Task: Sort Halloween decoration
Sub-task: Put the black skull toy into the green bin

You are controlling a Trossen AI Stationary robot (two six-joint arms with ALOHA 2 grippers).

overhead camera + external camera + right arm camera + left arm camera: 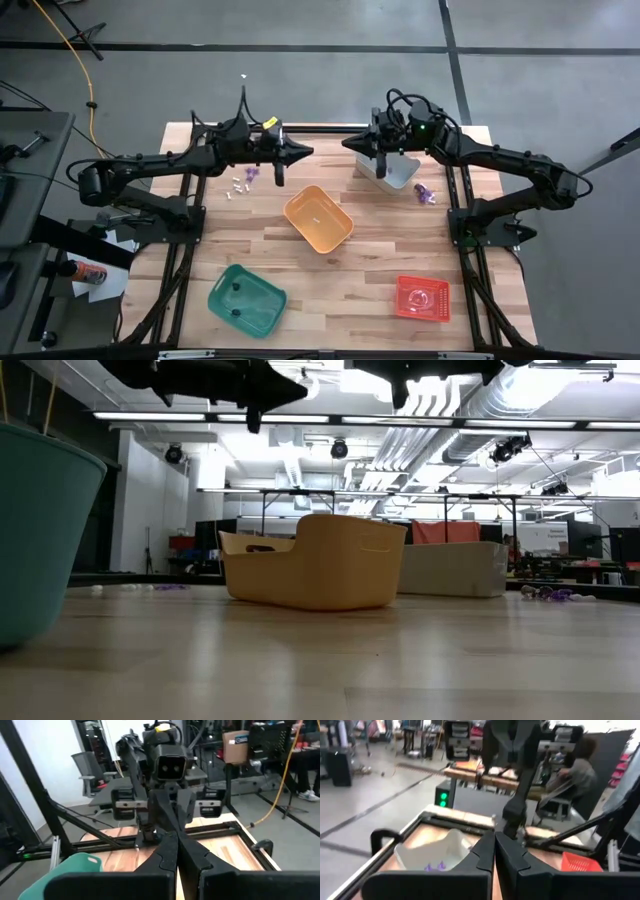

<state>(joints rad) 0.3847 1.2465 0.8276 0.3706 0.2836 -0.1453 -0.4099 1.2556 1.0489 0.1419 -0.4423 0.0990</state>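
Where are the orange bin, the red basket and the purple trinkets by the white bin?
orange bin [318, 220], high view, on its inner floor.
red basket [421, 298], high view, on its mesh bottom.
purple trinkets [426, 194], high view, on the cluster's middle.

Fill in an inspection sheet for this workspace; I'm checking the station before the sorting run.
Surface: wooden table, lit evenly.
Job's things: whitish trinkets and a purple trinket near the left arm; purple trinkets beside the white bin.
Clutter: orange bin mid-table, green bin and red bin on the near side.
Grippers: left tool and right tool both shut, empty, raised tip to tip.
Cables: yellow cable on the floor.
Surroundings: seated person beyond the table.
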